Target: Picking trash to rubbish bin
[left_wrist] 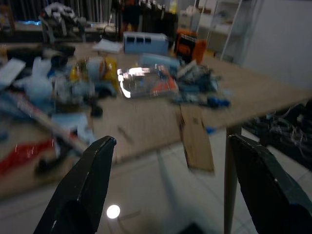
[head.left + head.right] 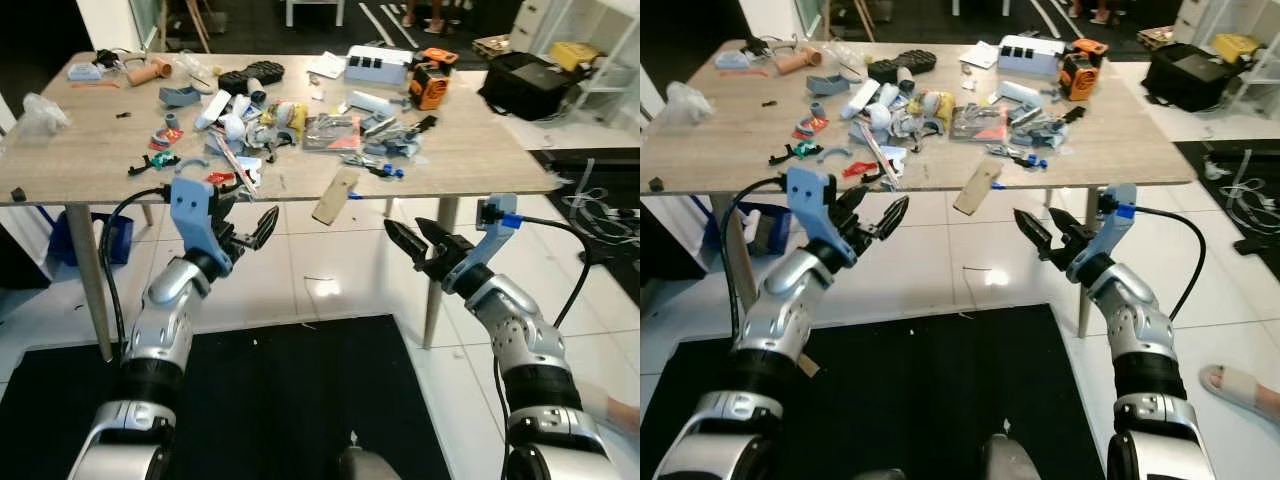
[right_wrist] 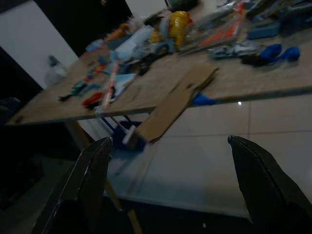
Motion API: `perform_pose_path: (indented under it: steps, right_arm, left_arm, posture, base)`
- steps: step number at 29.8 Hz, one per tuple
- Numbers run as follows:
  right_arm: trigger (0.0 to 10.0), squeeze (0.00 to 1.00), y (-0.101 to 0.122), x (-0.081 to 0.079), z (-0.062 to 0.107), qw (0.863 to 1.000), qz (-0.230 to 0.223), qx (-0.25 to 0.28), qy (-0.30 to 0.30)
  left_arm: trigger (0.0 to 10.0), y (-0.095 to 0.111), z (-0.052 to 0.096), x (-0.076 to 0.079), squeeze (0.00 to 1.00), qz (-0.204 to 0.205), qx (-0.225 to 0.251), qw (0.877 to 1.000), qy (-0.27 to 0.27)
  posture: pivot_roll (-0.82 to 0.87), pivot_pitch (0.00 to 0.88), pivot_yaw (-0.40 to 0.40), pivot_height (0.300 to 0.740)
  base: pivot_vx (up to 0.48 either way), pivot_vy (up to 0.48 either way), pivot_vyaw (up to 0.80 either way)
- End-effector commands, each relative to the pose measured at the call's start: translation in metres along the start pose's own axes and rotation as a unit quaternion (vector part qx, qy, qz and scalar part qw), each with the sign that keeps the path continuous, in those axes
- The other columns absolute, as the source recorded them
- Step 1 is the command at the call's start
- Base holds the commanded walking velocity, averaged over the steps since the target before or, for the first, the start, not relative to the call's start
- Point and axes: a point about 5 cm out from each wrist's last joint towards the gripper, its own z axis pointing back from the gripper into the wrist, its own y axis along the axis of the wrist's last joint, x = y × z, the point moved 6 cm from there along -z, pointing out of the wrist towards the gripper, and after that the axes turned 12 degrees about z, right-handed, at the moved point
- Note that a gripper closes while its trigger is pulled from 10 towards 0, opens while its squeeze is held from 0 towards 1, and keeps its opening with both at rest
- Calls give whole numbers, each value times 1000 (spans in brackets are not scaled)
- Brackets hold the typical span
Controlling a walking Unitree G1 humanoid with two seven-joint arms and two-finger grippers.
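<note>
Wooden and pale, the surface [image 2: 90,160] carries nearly all the trash, so I judge the task is only at its beginning: nothing is held and I cannot find a rubbish bin. The left gripper [image 2: 243,226] hovers just before the near edge with its fingers wide apart and empty. The right gripper [image 2: 420,240] hovers in front of that edge, over the white tiled floor, fingers also spread and empty.

A flat brown cardboard piece [image 2: 336,194] lies half over the near edge, between the two grippers, stiff and thin. Behind it sits a shiny foil packet [image 2: 330,132], crinkled and reflecting light, next to a yellow crumpled wrapper [image 2: 293,115] and small blue plastic bits [image 2: 390,170]. A red scrap [image 2: 221,178] lies near the left gripper. An orange and black tool [image 2: 430,85] stands far back.
</note>
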Motion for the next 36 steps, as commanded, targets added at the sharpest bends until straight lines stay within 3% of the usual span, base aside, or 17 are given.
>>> perform_pose_path:
  steps: [1,6,8,17,20,21,27,30,36]
  right_arm:
    - [10000,0,3,-1,-3,1000,-10,3,3]
    - [10000,0,-2,-4,-1,1000,-21,-7,10]
    - [10000,0,2,-7,1,1000,-5,-8,19]
    - [10000,0,60,-24,-5,996,45,50,65]
    - [10000,0,76,-34,-9,992,56,76,78]
    - [10000,0,79,-46,-11,990,72,86,88]
    - [10000,0,67,-64,-10,989,93,80,87]
    - [10000,0,57,-78,-6,990,88,81,74]
    - [10000,0,38,-62,2,992,98,75,17]
  left_arm:
    - [10000,7,2,-2,0,-22,3,1000,-3]
    - [10000,14,3,1,0,-28,3,1000,-11]
    - [10000,19,6,4,0,-27,-1,999,-20]
    - [10000,71,1,20,0,-51,45,996,-63]
    - [10000,85,0,26,0,-66,62,994,-68]
    - [10000,87,2,25,0,-75,66,993,-57]
    - [10000,75,9,21,0,-82,60,995,-22]
    - [10000,61,21,16,0,-75,57,995,18]
    - [10000,32,44,-2,0,-82,31,993,84]
  posture:
    - [-52,0,-4,740]
    - [-50,0,-2,740]
    - [-71,0,14,740]
    - [-72,0,14,740]
    - [-70,0,10,740]
    - [-70,0,6,740]
    - [-68,0,-23,740]
    - [-61,0,-31,740]
    - [-37,0,-33,740]
  base:
    - [480,0,0]
    - [480,0,0]
    - [0,0,0]
    - [0,0,0]
    - [0,0,0]
    - [0,0,0]
    - [0,0,0]
    - [0,0,0]
    - [0,0,0]
